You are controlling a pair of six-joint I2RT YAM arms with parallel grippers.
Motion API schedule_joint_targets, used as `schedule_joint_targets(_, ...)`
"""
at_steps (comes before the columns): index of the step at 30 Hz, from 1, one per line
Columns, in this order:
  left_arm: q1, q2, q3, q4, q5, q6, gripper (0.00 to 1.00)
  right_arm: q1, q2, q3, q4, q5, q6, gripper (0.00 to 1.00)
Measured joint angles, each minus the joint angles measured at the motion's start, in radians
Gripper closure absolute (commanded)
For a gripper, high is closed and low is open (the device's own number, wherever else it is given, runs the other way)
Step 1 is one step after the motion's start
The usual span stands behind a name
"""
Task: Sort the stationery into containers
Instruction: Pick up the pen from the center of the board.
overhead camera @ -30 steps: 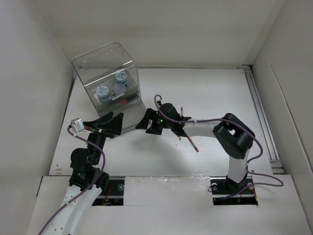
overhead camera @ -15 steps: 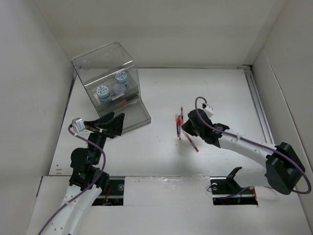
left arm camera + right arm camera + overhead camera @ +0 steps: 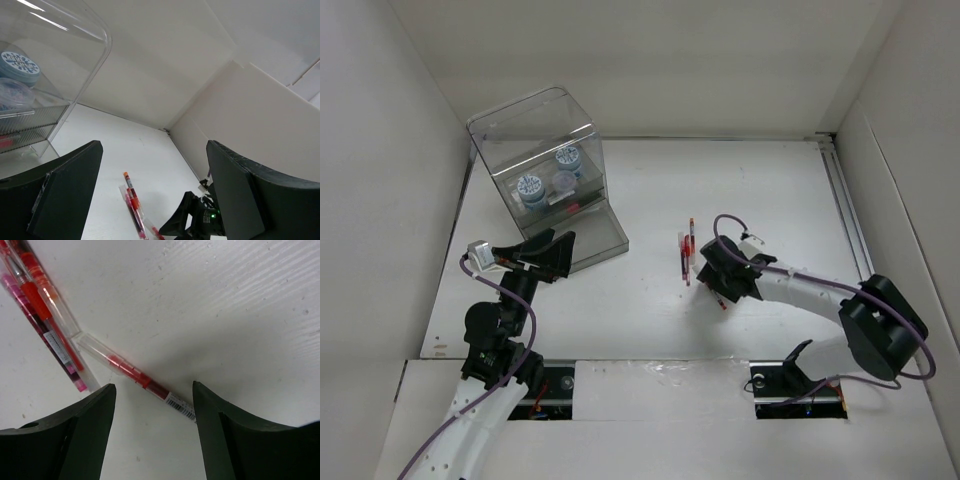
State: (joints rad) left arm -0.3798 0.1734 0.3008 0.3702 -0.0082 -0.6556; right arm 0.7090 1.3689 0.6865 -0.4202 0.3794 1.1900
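A clear organiser box [image 3: 548, 170] stands at the table's far left with blue-and-white rolls [image 3: 530, 189] inside; it also shows in the left wrist view [image 3: 35, 75]. Several red pens [image 3: 684, 256] lie mid-table. My right gripper [image 3: 712, 281] is open and hangs low just over one red pen [image 3: 135, 374], which lies between its spread fingers [image 3: 85, 435]. A bundle of red and pink pens [image 3: 42, 315] lies beside it. My left gripper [image 3: 548, 255] is open and empty, raised near the box's front corner; the pens [image 3: 132, 205] show between its fingers.
White walls enclose the table on the left, back and right. A metal rail [image 3: 855, 240] runs along the right edge. Purple cables [image 3: 730, 225] loop off both arms.
My right arm swung from next to the box to the pens at mid-table, then dropped lower over the single red pen. The left arm has not moved.
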Motion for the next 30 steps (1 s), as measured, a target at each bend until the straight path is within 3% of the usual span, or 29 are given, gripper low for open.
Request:
schedule_joint_targets(5,0.000,0.000,0.000,0.000,0.000,0.000,0.18,-0.016,0.061,0.039,-0.003,-0.005,-0.008,0.38)
schedule_joint_targets(13,0.000,0.008,0.000,0.000,0.000,-0.001,0.11,-0.016,0.134,0.107,-0.034,-0.064,-0.052,0.59)
schedule_joint_targets(22,0.000,0.008,0.000,0.001,0.000,-0.003,0.11,-0.022,0.180,0.161,-0.105,-0.116,-0.076,0.76)
schedule_joint_targets(27,0.000,0.008,0.000,0.001,-0.001,-0.003,0.11,-0.029,0.219,0.205,-0.135,-0.147,-0.103,0.95)
schedule_joint_targets(30,0.000,0.004,0.000,0.000,-0.004,-0.003,0.11,-0.042,0.234,0.223,-0.152,-0.168,-0.121,1.00)
